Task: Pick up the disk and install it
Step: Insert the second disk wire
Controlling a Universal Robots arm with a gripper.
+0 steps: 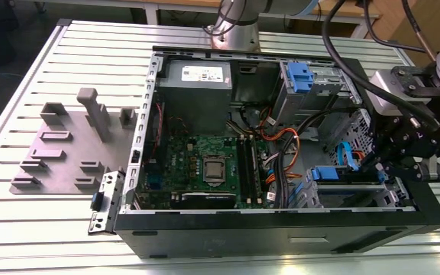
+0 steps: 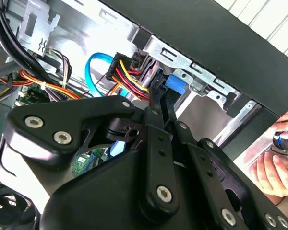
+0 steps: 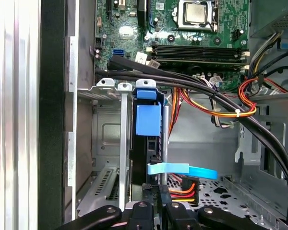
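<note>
The disk [image 3: 146, 148] stands edge-on in the lower drive bay [image 3: 108, 129] of the open computer case [image 1: 281, 223], with a blue tab [image 3: 148, 120] on its edge. In the exterior view its blue rail [image 1: 329, 173] shows in the bay on that view's right. My gripper [image 1: 374, 166] hangs just beside that bay. In the second wrist view its two fingers [image 2: 158, 103] lie close together, and the gripper [image 2: 163, 93] ends right at the blue tab [image 2: 175, 85]. The gripper [image 3: 158, 189] sits against the disk's end, shut, with nothing seen between the fingers.
Power and data cables [image 3: 221, 108] cross just beside the bay, and a blue flat cable [image 3: 182, 169] lies near the fingertips. The power-supply box [image 1: 197, 80] and upper cage with blue latch [image 1: 300, 77] sit farther back. A person's hand [image 2: 278, 163] rests outside the case wall.
</note>
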